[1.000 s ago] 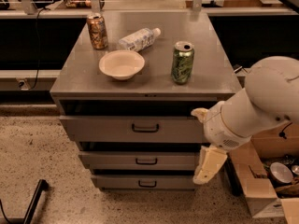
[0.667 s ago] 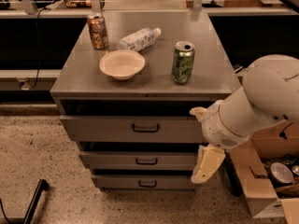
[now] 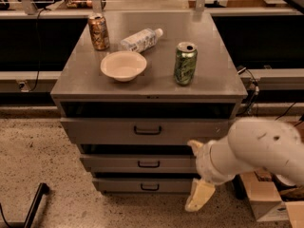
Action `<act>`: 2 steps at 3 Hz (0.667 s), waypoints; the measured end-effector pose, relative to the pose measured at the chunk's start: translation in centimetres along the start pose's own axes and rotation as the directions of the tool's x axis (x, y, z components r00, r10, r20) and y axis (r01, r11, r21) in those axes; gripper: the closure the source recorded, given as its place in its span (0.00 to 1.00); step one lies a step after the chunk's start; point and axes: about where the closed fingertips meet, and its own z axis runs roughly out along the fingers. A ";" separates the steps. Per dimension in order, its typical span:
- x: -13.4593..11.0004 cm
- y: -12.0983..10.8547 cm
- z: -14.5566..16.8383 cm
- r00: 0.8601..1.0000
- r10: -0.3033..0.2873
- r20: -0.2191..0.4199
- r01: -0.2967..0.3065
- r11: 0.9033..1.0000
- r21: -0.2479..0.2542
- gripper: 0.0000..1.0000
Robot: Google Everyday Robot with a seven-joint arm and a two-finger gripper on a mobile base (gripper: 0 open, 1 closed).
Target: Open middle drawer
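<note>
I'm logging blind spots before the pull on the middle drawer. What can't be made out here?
Camera view:
- middle drawer: right end behind the arm, inside in shadow.
- gripper, low at the cabinet's right front: contact with anything unclear.
- green can: label blurred.
- cardboard box: top behind the arm.

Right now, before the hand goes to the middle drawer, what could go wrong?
1. The hand hangs to the right of the drawer fronts, away from the handle of the middle drawer, and reaches down to the level of the lowest drawer. The two small handles look alike, so it may catch the wrong one.
2. A sharp pull could shake the cabinet top and tip the upright green can or brown can.
</note>
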 end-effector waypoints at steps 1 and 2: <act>1.5 1.4 2.7 1.000 0.010 -0.001 -0.010 1.000 0.011 0.00; 1.2 1.1 2.4 1.000 0.008 0.001 -0.008 1.000 0.019 0.00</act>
